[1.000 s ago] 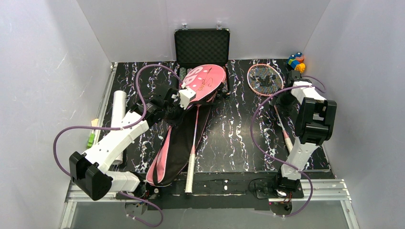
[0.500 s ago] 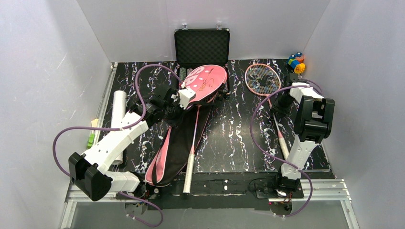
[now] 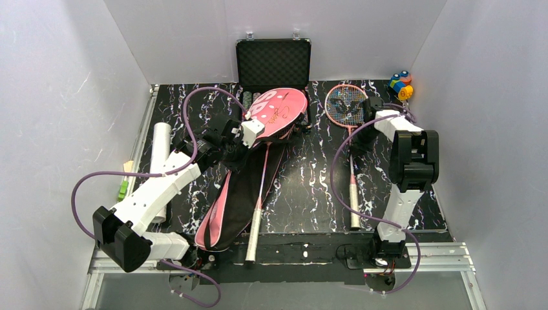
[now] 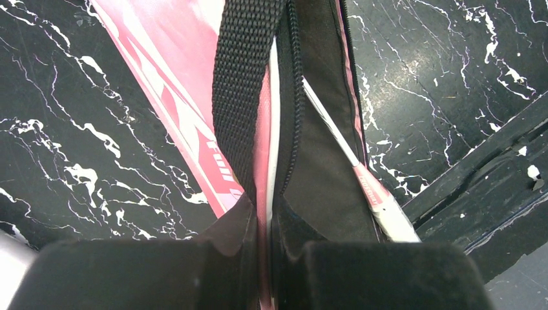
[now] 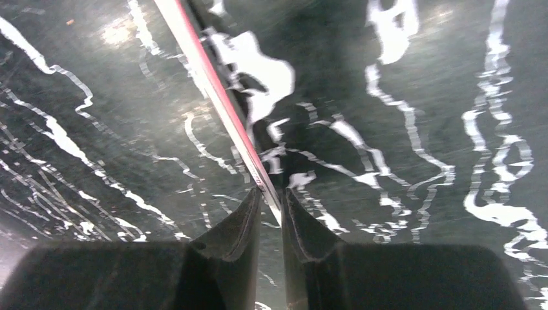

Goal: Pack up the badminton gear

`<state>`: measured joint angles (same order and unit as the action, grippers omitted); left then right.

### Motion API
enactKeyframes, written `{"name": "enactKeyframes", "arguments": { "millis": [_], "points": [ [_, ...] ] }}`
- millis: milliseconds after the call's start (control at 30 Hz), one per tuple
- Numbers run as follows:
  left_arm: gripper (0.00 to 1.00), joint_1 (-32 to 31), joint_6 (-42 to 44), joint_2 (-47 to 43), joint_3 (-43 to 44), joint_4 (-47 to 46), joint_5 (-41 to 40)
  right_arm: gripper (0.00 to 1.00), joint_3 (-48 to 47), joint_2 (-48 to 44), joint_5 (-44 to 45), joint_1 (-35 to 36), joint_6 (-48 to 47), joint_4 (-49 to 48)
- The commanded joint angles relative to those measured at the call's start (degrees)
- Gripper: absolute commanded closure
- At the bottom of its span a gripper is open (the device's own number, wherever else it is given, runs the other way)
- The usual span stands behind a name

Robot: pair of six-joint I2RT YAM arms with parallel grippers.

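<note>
The pink racket cover (image 3: 279,108) lies open in the middle of the mat, its black lining (image 3: 242,187) running toward me. My left gripper (image 3: 249,134) is shut on the cover's pink edge (image 4: 263,161), beside the black strap (image 4: 242,84). One racket lies in the cover, its white handle (image 3: 254,226) sticking out; its shaft (image 4: 362,184) shows in the left wrist view. A second pink racket (image 3: 344,105) lies to the right. My right gripper (image 3: 359,137) is nearly shut on its thin shaft (image 5: 216,90), with the fingertips (image 5: 249,206) on either side of it. A white tube (image 3: 159,147) lies at the left.
An open black case (image 3: 273,63) stands at the back behind the cover. A small multicoloured toy (image 3: 400,84) sits in the back right corner. Small green and yellow items (image 3: 123,187) lie by the left wall. The metal frame (image 3: 304,255) runs along the near edge.
My right gripper has nearly closed on the second racket's shaft and swung it left, so its handle now points toward the near edge. The left gripper and cover have not moved.
</note>
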<state>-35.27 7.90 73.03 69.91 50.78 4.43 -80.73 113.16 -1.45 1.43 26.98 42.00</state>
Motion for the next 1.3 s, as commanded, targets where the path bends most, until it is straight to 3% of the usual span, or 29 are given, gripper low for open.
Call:
{"name": "enactKeyframes", "arguments": {
  "millis": [0, 200, 333, 400, 500, 600, 667, 967, 1100, 1267],
  "points": [
    [1.0, 0.03, 1.02, -2.92, 2.22, -2.62, -1.24, 0.77, 2.2, -3.8, 0.07, 3.81, 7.23, -2.84],
    [1.0, 0.04, 1.24, -3.0, 2.13, -2.36, -1.02, 0.58, 6.57, -5.37, 4.02, 7.14, 10.52, -4.63],
    [1.0, 0.05, 1.32, -3.01, 2.36, -2.41, -1.16, 0.54, 7.41, -4.27, 6.04, 8.72, 9.74, -3.97],
    [1.0, 0.08, 1.43, -3.2, 2.35, -2.43, -1.41, 0.57, 7.38, -4.26, 5.98, 9.38, 9.06, -3.77],
    [1.0, 0.03, 1.55, -3.37, 2.15, -2.41, -1.7, 0.68, 6.83, -4.44, 7.73, 11.12, 7.98, -2.83],
    [1.0, 0.14, 1.48, -3.59, 1.72, -2.75, -1.66, 0.92, 6.12, -4.78, 9.04, 12.76, 6.77, -1.59],
    [1.0, 0.11, 0.77, -3.6, 1.29, -2.95, -1.15, 0.99, 6.82, -6.36, 9.66, 14.47, 6.09, -1.71],
    [1.0, 0.11, -3.06, -2.75, -2.07, -6.09, 3.63, 0.99, 19.29, -27.4, 12.27, 24.44, 6.15, -1.15],
    [1.0, 0.11, -4.46, -1.1, -2.63, -7.74, 2.48, 0.99, 22.64, -38.54, 11.72, 30.8, 6.95, 6.45],
    [1.0, 0.11, -5.61, 1.76, 0.31, -8.54, -0.13, 0.99, 27.12, -53.64, 8.61, 40.87, 14.32, 17.9]
  ]
}}
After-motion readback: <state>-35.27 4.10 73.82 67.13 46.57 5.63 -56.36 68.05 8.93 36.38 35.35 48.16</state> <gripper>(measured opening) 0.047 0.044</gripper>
